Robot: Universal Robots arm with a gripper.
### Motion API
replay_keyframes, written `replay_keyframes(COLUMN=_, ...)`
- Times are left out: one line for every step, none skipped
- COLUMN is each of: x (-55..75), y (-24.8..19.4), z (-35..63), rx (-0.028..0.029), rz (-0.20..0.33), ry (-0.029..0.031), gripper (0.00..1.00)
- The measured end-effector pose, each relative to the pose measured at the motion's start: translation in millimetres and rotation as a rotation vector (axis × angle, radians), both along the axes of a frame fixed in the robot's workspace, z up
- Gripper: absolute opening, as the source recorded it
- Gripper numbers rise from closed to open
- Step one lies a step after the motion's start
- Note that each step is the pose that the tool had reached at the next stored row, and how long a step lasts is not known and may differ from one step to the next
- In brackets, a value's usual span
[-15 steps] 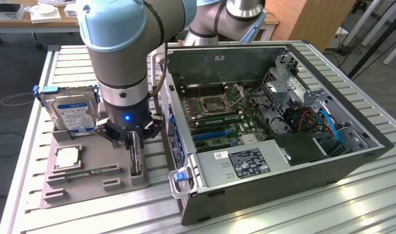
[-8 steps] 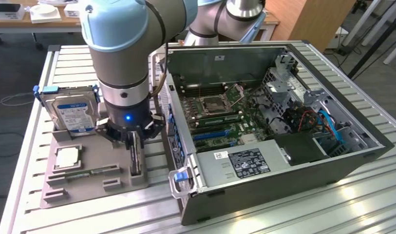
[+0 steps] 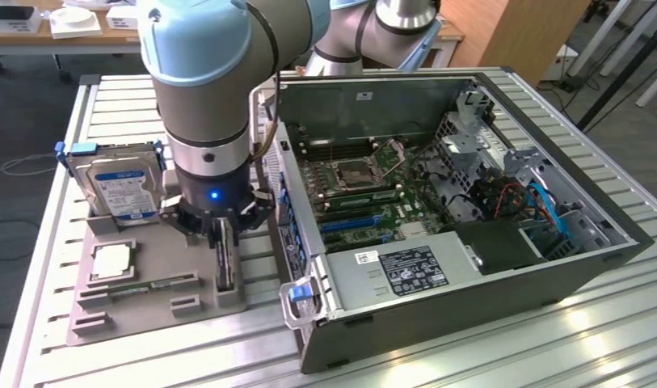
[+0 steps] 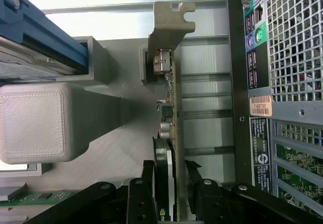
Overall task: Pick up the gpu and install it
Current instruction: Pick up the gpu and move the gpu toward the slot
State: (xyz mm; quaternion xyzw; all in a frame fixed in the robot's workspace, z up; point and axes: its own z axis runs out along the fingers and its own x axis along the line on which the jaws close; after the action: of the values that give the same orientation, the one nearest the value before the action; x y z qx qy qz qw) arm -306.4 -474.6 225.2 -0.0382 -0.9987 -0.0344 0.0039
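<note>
- The end effector (image 3: 222,234) is clenching its fingers (image 4: 146,193) on the gpu (image 4: 170,128).
- The gpu is standing on edge in the gray holder tray (image 3: 145,303), beside the open computer case (image 3: 587,267).

Arm vertical, wrist pointing down; end effector (image 3: 222,230) fingers (image 4: 144,191) closed either side of gpu (image 4: 169,133).

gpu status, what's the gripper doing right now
Gripper down over the gpu, fingers either side of the card. Gpu upright on edge in the grey holder tray, not lifted. Hard drive stands nearby, computer case open alongside.
</note>
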Motion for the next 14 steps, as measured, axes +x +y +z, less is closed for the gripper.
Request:
replay_keyframes(x=0.2, y=0.0, z=0.0, rx=0.0, rz=0.0, ry=0.0009, gripper=0.38)
replay_keyframes(x=0.4, y=0.0, z=0.0, rx=-0.0001, rz=0.0, ry=0.0018, gripper=0.38)
replay_keyframes(x=0.5, y=0.0, z=-0.2, rx=-0.0001, rz=0.0, ry=0.0033, gripper=0.38)
replay_keyframes(x=0.6, y=0.0, z=-0.2, rx=-0.0001, rz=0.0, ry=0.0039, gripper=0.38)
replay_keyframes(x=0.6, y=0.0, z=-0.2, rx=-0.0001, rz=0.0, ry=0.0043, gripper=0.38)
replay_keyframes(x=0.6, y=-0.1, z=-0.2, rx=-0.0002, rz=0.0, ry=0.0045, gripper=0.36)
replay_keyframes(x=0.6, y=0.0, z=-0.2, rx=-0.0002, rz=0.0, ry=0.005, gripper=0.36)
replay_keyframes(x=0.6, y=-0.1, z=-0.2, rx=-0.0002, rz=0.0, ry=0.005, gripper=0.31)
replay_keyframes(x=0.7, y=0.0, z=-0.2, rx=-0.0002, rz=0.0, ry=0.005, gripper=0.27)
replay_keyframes(x=0.7, y=0.0, z=-0.3, rx=-0.0002, rz=0.0, ry=0.0049, gripper=0.27)
replay_keyframes(x=0.7, y=0.0, z=-0.2, rx=-0.0002, rz=0.0, ry=0.005, gripper=0.27)
replay_keyframes(x=0.7, y=0.0, z=-0.3, rx=-0.0001, rz=0.0, ry=0.0049, gripper=0.27)
replay_keyframes(x=0.7, y=0.0, z=-0.3, rx=-0.0001, rz=0.0, ry=0.005, gripper=0.27)
replay_keyframes(x=0.7, y=0.0, z=-0.3, rx=-0.0001, rz=0.0, ry=0.005, gripper=0.27)
